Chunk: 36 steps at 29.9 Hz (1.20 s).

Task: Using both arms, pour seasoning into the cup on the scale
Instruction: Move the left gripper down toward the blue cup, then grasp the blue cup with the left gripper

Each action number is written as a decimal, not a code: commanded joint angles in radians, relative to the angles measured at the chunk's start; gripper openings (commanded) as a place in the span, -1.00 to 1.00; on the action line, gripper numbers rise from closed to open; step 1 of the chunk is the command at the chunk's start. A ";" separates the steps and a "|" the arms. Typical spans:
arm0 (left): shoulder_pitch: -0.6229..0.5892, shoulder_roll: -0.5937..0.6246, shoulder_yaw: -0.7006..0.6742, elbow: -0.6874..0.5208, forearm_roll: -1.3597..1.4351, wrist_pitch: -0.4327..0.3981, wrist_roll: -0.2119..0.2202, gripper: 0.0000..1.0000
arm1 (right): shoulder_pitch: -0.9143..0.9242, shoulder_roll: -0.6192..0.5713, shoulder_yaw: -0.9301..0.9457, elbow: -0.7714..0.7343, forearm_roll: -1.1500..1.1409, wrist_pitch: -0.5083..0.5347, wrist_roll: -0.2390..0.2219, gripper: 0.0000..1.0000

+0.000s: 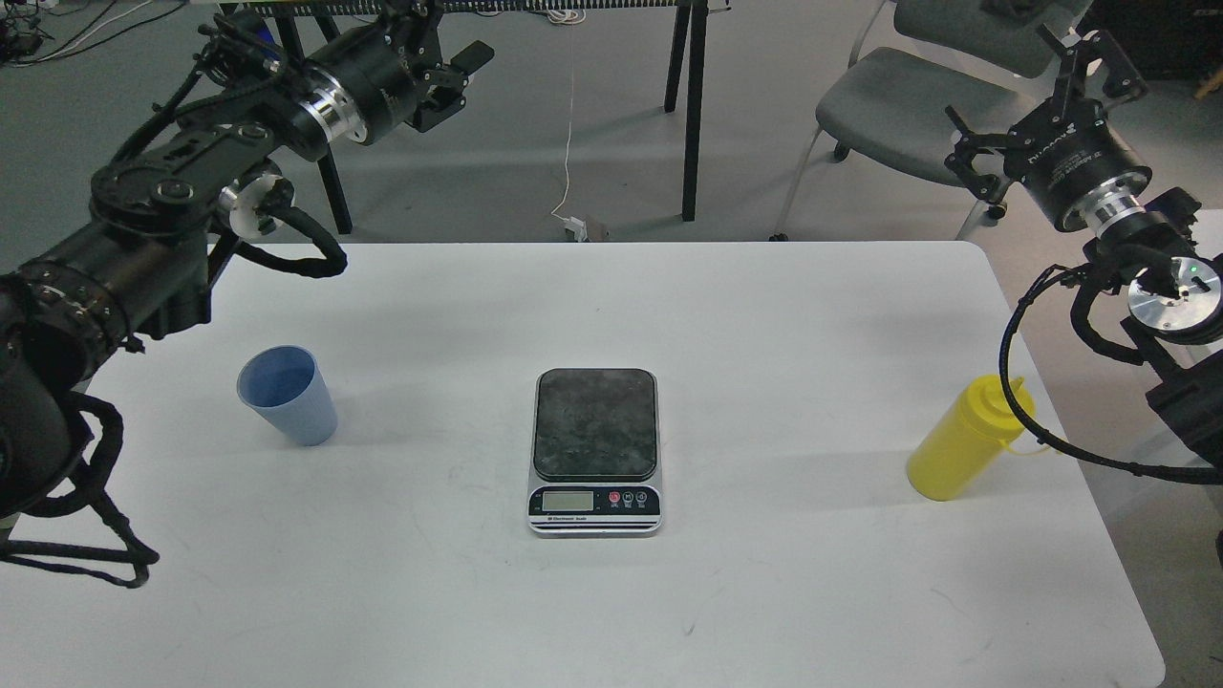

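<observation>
The light-blue cup (287, 394) stands upright and empty on the left of the white table (764, 592). The scale (594, 449) lies at the table's middle, its dark plate bare. The yellow seasoning bottle (963, 441) stands near the right edge, partly crossed by a cable of my right arm. My left gripper (457, 84) is open and empty, raised beyond the table's far edge, well away from the cup. My right gripper (1027, 100) is open wide and empty, raised far above and behind the bottle.
A grey chair (908, 105) stands behind the table at the far right. Black legs of another table (692, 105) and a white cable with a plug (576, 225) are on the floor beyond the far edge.
</observation>
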 commanded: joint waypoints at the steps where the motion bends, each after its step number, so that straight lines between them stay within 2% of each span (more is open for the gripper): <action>1: -0.042 0.050 0.095 -0.001 0.153 0.000 0.000 0.99 | -0.001 -0.015 -0.001 0.000 0.000 0.000 0.001 0.98; 7: -0.058 0.136 0.112 -0.035 0.479 0.000 0.000 0.99 | -0.004 -0.015 -0.001 0.000 0.000 0.000 0.001 0.98; 13: -0.052 0.289 0.109 -0.255 0.761 0.000 0.000 0.99 | -0.004 -0.015 -0.001 0.000 0.000 0.000 0.001 0.98; 20: -0.033 0.452 0.115 -0.459 0.892 0.000 0.000 0.99 | -0.014 -0.015 -0.001 0.000 0.000 0.000 0.001 0.98; 28: 0.131 0.506 0.117 -0.481 1.048 0.000 0.000 0.99 | -0.019 -0.018 0.006 0.000 0.002 0.000 0.003 0.98; 36: 0.214 0.546 0.120 -0.472 1.126 0.000 0.000 0.99 | -0.024 -0.023 0.003 0.000 0.002 0.000 0.003 0.98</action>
